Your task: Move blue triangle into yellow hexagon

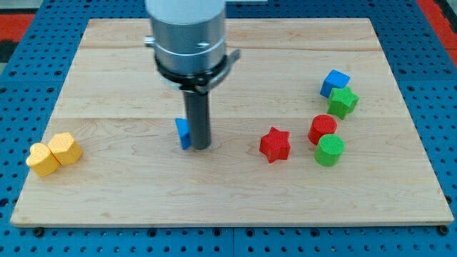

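The blue triangle [183, 133] sits near the board's middle, partly hidden behind my rod. My tip [199, 146] rests on the board right against the triangle's right side. The yellow hexagon [66, 148] lies at the view's far left, touching a yellow heart [42, 160] on its left. A wide stretch of board separates the triangle from the hexagon.
A red star [275, 144] lies right of my tip. Further right are a red cylinder [323, 128], a green cylinder [329, 150], a green block [343, 101] and a blue cube [333, 82]. The wooden board [228, 200] sits on a blue pegboard.
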{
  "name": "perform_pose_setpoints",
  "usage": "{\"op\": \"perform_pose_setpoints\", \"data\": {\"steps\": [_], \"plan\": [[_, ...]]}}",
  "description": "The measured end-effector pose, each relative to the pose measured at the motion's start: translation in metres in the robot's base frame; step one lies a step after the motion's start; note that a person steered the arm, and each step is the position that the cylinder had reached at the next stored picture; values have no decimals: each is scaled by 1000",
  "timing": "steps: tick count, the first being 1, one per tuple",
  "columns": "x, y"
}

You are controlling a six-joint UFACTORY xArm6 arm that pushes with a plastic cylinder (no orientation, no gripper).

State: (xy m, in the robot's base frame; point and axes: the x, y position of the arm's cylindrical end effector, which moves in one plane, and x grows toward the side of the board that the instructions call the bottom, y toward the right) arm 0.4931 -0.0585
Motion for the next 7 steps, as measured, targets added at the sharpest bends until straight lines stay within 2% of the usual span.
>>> {"op": "perform_pose_setpoints", "data": {"steps": [2,4,5,6,7], "plan": [[-48,-21],[-46,-63],[-52,-67],[-86,-67],[-95,-75]]}}
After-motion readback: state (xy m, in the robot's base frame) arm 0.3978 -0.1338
